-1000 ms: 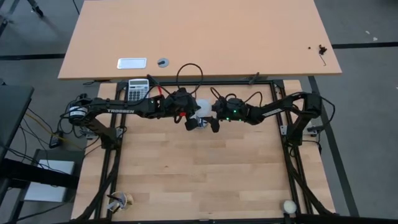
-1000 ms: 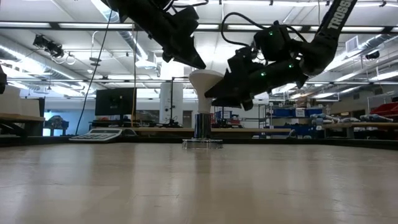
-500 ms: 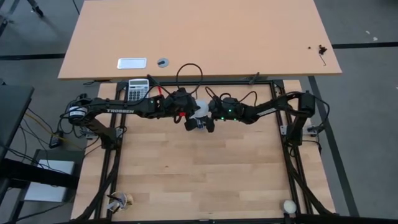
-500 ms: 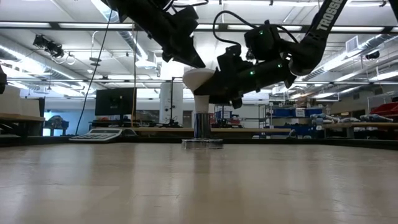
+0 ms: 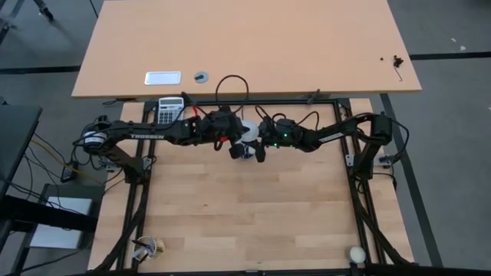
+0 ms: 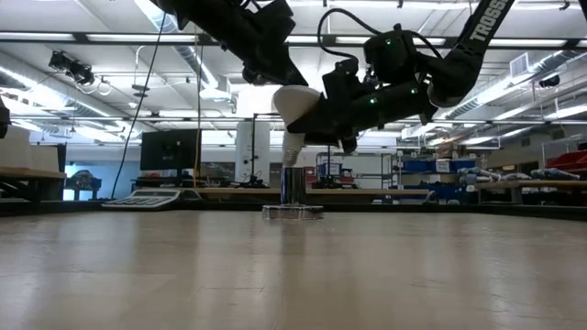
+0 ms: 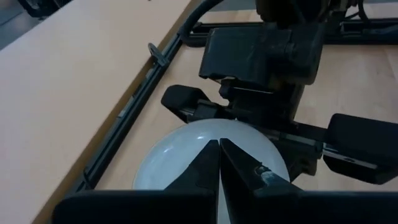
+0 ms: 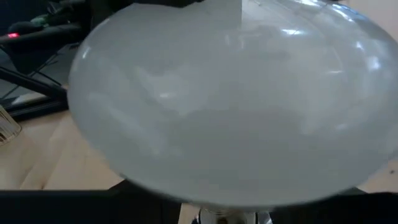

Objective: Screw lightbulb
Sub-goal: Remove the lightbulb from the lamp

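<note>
The white lightbulb (image 6: 295, 105) stands tilted over the silver socket (image 6: 293, 186), its narrow base at the socket's mouth. The socket stands on its disc foot (image 6: 293, 212) near the table's far edge. My left gripper (image 7: 219, 149), reaching in from the left, is shut above the bulb's dome (image 5: 248, 129). My right gripper (image 5: 257, 144) comes level from the right and is open. Its two fingers stand on the far and near sides of the dome, which fills the right wrist view (image 8: 224, 106). My left gripper rests its shut fingertips (image 6: 300, 84) on the top of the bulb's dome (image 7: 186, 149), slanting down from the table's left. My right gripper has its far finger (image 7: 186, 101) against the far side of the dome (image 7: 198, 124). Its near finger (image 7: 360, 140) stands a little apart. The bulb leans, dome toward the left.
A black cord (image 5: 230, 84) loops from my left arm over the far frame. A calculator (image 5: 170, 110) lies at the far left, and a white ball sits at the near right corner, a round container with things in it at the near left. A second table (image 5: 307, 46) lies beyond.
My right gripper has gone toward the table's left, up to the bulb, and its fingers now stand around the dome. The bulb, upright before, has tipped with its dome toward the left while its base stays at the socket's mouth.
</note>
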### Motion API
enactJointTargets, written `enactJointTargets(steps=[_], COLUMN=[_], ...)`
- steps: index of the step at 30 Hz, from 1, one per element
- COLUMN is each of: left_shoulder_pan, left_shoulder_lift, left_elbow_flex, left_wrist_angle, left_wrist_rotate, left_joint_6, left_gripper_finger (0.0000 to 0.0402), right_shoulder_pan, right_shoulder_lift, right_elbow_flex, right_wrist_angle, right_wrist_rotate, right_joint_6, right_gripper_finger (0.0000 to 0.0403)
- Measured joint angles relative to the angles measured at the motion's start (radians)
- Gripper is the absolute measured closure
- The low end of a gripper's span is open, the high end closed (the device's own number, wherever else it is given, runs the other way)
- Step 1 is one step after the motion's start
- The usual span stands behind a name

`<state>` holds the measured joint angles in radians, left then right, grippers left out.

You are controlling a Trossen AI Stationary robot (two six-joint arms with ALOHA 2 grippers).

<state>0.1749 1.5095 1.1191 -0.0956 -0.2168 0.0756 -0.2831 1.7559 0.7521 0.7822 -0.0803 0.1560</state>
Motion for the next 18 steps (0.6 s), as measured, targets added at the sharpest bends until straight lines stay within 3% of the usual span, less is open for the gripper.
enactJointTargets(steps=[9, 18], left_shoulder_pan=[0.001, 0.001], left_shoulder_lift=[-0.035, -0.039], left_elbow_flex=[-0.002, -0.001], left_wrist_angle=[0.021, 0.045], left_wrist_rotate=[-0.003, -0.008], left_joint_6=[0.005, 0.026], left_gripper_finger=[0.0383, 0.0383], right_shoulder_pan=[-0.015, -0.037], right_shoulder_lift=[-0.075, -0.214], right_elbow_flex=[0.001, 0.001], right_wrist_angle=[-0.071, -0.296], right_wrist_rotate=[-0.007, -0.001], right_joint_6=[-0.016, -0.021], right_gripper_finger=[0.0224, 0.0225])
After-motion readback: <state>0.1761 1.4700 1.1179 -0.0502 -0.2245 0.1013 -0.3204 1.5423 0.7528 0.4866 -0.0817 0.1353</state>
